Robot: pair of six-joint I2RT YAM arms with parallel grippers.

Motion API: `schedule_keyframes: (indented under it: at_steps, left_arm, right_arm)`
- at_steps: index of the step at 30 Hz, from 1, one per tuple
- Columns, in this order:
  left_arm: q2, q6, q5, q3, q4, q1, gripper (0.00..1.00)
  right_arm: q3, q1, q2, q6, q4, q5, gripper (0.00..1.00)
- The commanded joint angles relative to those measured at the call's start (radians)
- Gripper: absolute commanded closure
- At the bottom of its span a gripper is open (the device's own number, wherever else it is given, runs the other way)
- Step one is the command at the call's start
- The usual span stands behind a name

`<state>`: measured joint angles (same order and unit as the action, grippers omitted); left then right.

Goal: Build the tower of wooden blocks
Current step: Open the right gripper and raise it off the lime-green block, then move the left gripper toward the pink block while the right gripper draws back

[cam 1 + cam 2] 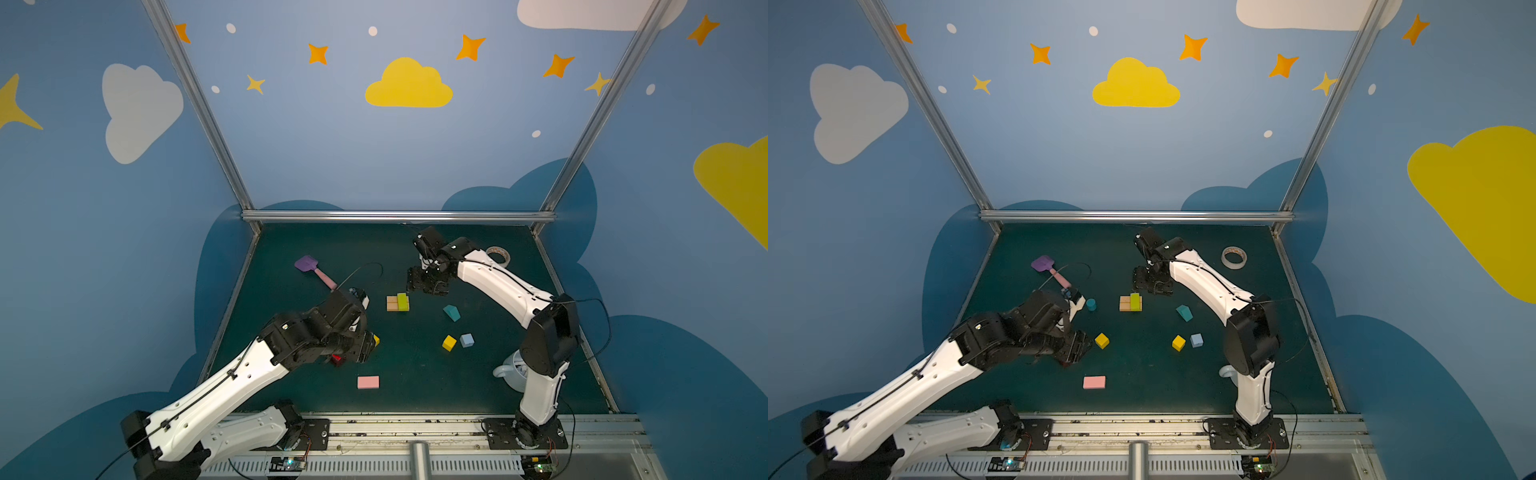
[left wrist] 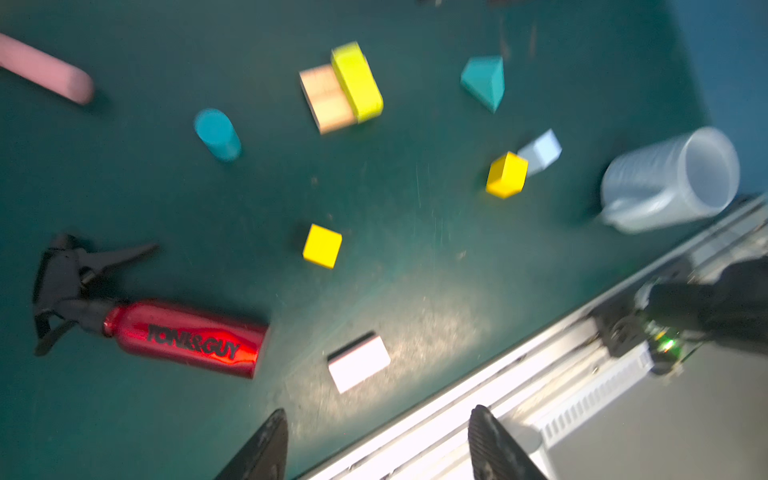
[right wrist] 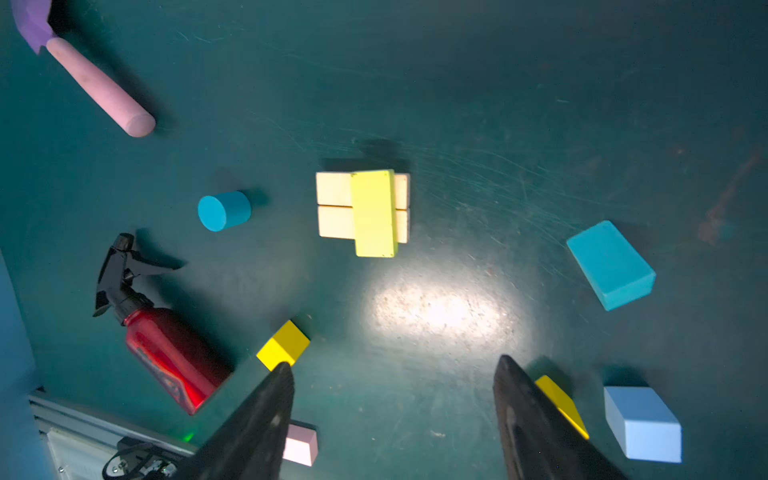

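Both your jaws stand wide, empty. Just ahead of the left gripper (image 2: 378,411) lies the pink slab (image 2: 359,363); beyond the right gripper (image 3: 395,362), a lime slab (image 3: 374,212) crosses two tan bars (image 3: 334,189). Only wrist views show the glossy red bottle (image 2: 187,336) whole; the round teal cylinder (image 1: 1091,304) shows in a top view.

Left tool (image 2: 378,411): hovering open, empty, at 8 o'clock.
Right tool (image 3: 395,361): hovering open, empty, at 1 o'clock.
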<state>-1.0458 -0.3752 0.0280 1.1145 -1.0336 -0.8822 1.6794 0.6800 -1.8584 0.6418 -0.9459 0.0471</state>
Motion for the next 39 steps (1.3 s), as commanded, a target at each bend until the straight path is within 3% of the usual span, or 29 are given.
schedule_keyframes:
  at_steps: [1, 8, 12, 20, 28, 39]
  left_arm:
    - [-0.029, -0.002, -0.030, -0.001, -0.098, -0.078, 0.31]
    - [-0.161, 0.045, -0.064, 0.034, -0.171, -0.278, 0.31]
    - [-0.266, 0.043, -0.098, 0.050, -0.194, -0.326, 0.31]
    - [-0.490, 0.053, -0.188, 0.079, -0.212, -0.339, 0.31]
    - [-0.626, 0.120, -0.160, 0.056, -0.155, -0.331, 0.30]
    - [-0.730, 0.191, -0.133, 0.037, -0.099, -0.248, 0.30]
  right_arm:
    - [-0.098, -0.019, 0.083, -0.027, 0.098, 0.033, 0.24]
    - [-0.277, -0.059, 0.209, -0.036, 0.216, 0.097, 0.24]
    - [-0.345, -0.075, 0.262, -0.039, 0.257, 0.112, 0.24]
    - [-0.470, -0.098, 0.350, -0.039, 0.334, 0.150, 0.24]
    - [-0.540, -0.124, 0.415, -0.041, 0.386, 0.181, 0.23]
    - [-0.557, -0.145, 0.413, -0.044, 0.432, 0.233, 0.23]
